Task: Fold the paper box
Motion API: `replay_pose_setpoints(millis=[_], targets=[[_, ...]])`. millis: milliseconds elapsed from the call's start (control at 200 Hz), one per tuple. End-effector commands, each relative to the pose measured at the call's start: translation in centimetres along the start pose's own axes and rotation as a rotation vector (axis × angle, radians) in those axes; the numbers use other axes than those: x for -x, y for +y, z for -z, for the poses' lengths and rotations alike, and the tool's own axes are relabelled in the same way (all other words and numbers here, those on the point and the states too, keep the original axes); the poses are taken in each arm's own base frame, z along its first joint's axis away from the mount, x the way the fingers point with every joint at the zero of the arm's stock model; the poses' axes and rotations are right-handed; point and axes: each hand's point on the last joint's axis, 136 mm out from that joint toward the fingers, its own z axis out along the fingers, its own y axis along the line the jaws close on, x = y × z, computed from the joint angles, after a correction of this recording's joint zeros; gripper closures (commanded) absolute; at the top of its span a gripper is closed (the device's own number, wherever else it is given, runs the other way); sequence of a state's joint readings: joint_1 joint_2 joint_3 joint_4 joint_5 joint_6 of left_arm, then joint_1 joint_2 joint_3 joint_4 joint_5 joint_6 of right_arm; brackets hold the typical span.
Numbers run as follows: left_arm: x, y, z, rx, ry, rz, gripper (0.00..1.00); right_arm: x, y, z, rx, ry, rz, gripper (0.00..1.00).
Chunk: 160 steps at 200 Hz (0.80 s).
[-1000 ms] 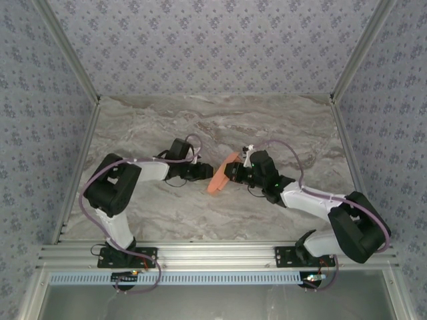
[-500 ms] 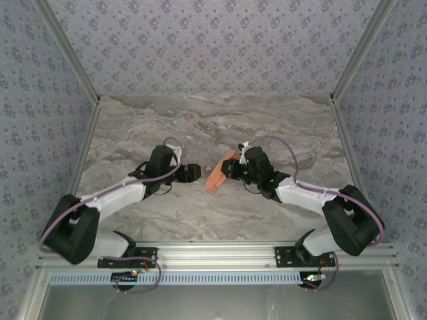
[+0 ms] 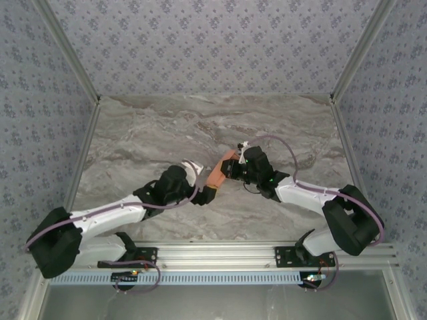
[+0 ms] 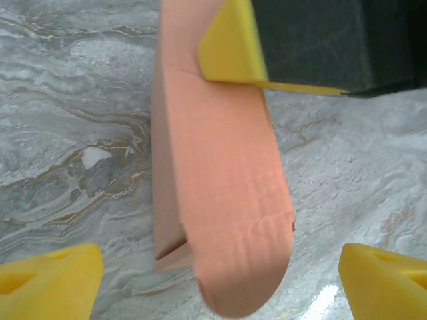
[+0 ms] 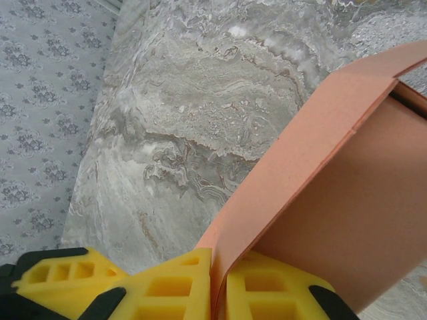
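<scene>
Left arm and right arm had white links, black joints, lilac cables; left claw and right claw bore yellow pads.

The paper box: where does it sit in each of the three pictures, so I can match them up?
Top external: paper box at the table's centre.
Left wrist: paper box down the middle, from the top edge.
Right wrist: paper box lower right, pinched by the right hand.
Shared landmark: the grey marbled table beneath it.
</scene>
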<state>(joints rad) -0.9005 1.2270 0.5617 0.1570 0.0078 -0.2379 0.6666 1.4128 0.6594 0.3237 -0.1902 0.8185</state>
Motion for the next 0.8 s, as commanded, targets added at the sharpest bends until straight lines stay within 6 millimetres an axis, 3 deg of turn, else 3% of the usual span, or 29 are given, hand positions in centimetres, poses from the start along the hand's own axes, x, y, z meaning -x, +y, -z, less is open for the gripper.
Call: replay_pose_setpoints(millis=[0,225,385,685,795], targets=[[2.1,-0.5,-1.0,0.048,-0.045,-0.116,0.09,-1.7,-2.9,-0.4,-0.121,0.051,0.021,0.88],[2.4,-0.4,-2.9,0.097,-0.059,-0.152,0.11,-1.6,-2.8,-0.5,-0.118,0.050,0.025,0.88],[2.3,-0.4,-3.7,0.100,-0.050,-0.171,0.20,-1.6,-2.9,-0.5,-0.118,0.050,0.022,0.88],[1.9,-0.2,-3.8,0.103,-0.062,-0.177,0.35,-1.4,-2.6,-0.5,-0.108,0.048,0.022,0.88],[1.6,0.0,-3.7,0.110,-0.060,-0.178,0.40,-1.2,-2.3,-0.3,-0.103,0.042,0.025,0.82]])
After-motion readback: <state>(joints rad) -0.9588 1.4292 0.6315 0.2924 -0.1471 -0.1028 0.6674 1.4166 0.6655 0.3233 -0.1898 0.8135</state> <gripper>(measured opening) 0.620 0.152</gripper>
